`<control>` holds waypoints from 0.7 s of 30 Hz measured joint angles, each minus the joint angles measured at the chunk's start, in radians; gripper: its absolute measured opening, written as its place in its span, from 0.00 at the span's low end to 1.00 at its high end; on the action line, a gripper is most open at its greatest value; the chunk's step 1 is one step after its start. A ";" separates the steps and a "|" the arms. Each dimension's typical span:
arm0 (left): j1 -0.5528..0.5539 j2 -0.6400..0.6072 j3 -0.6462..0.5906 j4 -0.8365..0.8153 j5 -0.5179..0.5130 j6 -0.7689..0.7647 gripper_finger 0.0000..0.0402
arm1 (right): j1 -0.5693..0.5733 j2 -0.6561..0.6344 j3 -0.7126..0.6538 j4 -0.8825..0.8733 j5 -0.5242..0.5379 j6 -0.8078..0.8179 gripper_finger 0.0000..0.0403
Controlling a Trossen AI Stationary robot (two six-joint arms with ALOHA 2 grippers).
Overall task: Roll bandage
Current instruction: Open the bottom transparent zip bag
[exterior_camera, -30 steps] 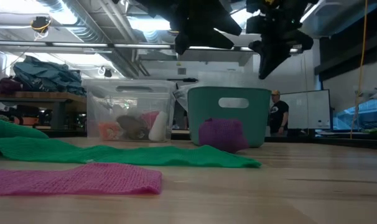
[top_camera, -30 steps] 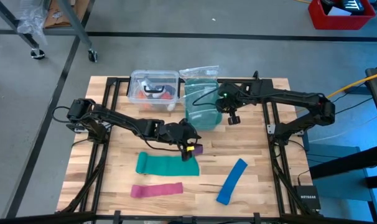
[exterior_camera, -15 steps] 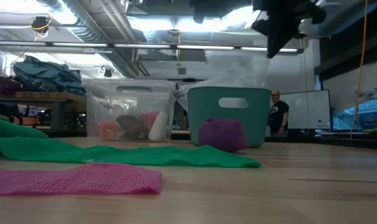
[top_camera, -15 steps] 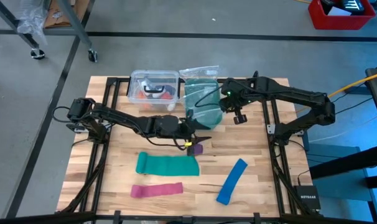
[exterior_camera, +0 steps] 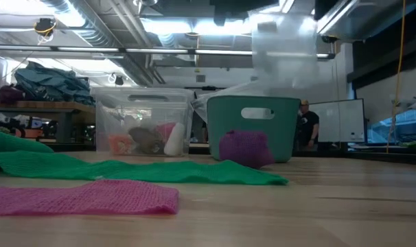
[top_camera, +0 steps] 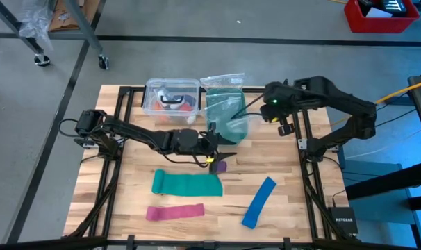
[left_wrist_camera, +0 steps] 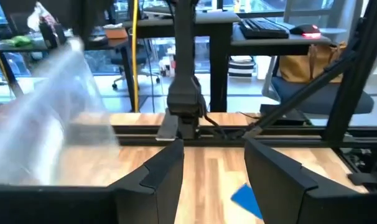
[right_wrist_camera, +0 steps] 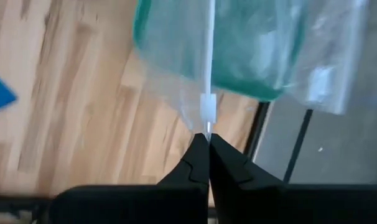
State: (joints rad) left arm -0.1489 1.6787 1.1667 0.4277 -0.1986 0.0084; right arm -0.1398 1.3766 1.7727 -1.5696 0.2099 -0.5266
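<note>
The purple bandage is a small roll lying on the table in front of the teal bin; it also shows in the low view. My left gripper is open and empty, just above and to the left of the roll; its fingers stand apart in the left wrist view. My right gripper is to the right of the bin, above the table, shut on a clear plastic bag. My right gripper pinches the clear bag's zip edge, right at the white slider, between its two fingertips. The bag stretches from the fingers toward the teal bin and hangs in the air above the bin.
A clear lidded box with small items stands left of the bin. A green strip, a pink strip and a blue strip lie on the near half of the table. A person stands in the room behind.
My right gripper has gone toward the table's right edge and up, drawing the clear bag along above the teal bin. My left gripper has risen out of the low view. The purple roll has stayed where it was.
</note>
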 joint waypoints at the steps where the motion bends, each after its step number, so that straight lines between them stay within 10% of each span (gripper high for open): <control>1: -0.005 0.003 0.000 0.004 0.000 -0.001 0.40 | 0.009 0.000 0.021 0.000 -0.003 0.015 0.01; 21: -0.112 0.008 0.000 0.002 0.043 -0.087 0.40 | 0.151 0.001 0.058 -0.001 -0.047 0.157 0.00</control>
State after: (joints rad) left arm -0.2610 1.6867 1.1667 0.4294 -0.1555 -0.0784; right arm 0.0108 1.3778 1.8305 -1.5703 0.1634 -0.3699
